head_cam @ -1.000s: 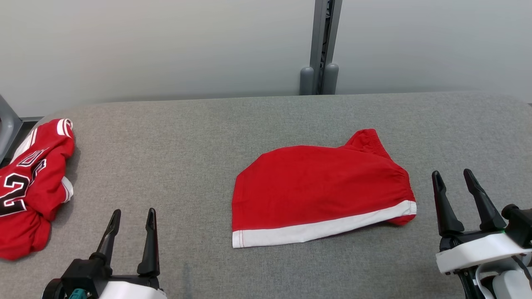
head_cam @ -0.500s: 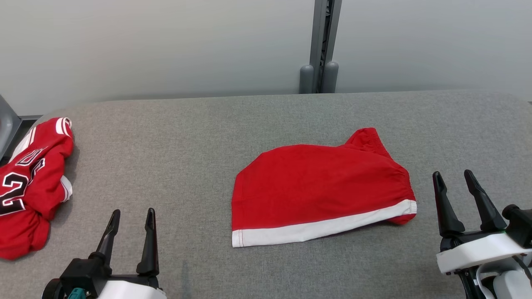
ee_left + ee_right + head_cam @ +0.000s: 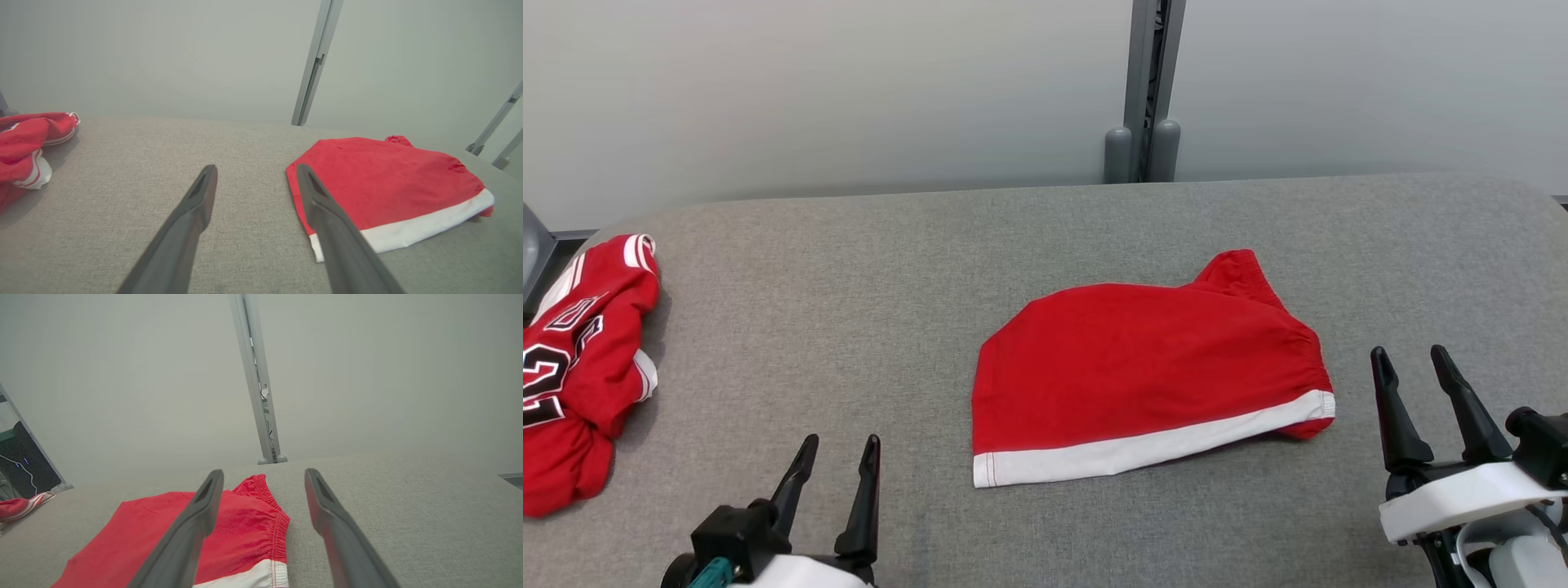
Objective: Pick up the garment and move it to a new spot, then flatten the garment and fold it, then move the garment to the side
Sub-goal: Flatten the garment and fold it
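The garment [image 3: 1152, 367], a pair of red shorts with a white band along the near edge, is lying flat at the middle of the grey table [image 3: 849, 269] and is being touched by neither claw. Its long axis is running across the table from left to right, tilted slightly so that the right end is sitting farther from the robot than the left. The gathered waistband is facing the right side. The squared white corner is facing the left.

The left gripper [image 3: 842, 441] is being held with its fingers apart and empty, low at the near edge of the table. The white corner is lying ahead of it and to its right. The right gripper [image 3: 1407, 353] is likewise being held apart and empty, and the waistband end is lying just beside it, to its left. The right arm is being judged the nearer of the two.

A jersey [image 3: 580, 359] is lying crumpled at the far left edge, well apart from the garment, and is not being taken as the work piece.

Because the axis is lying crosswise, one end is being presented to each claw. A grasp at both ends is being judged the likely requirement, with each gripper being turned inward toward the cloth.
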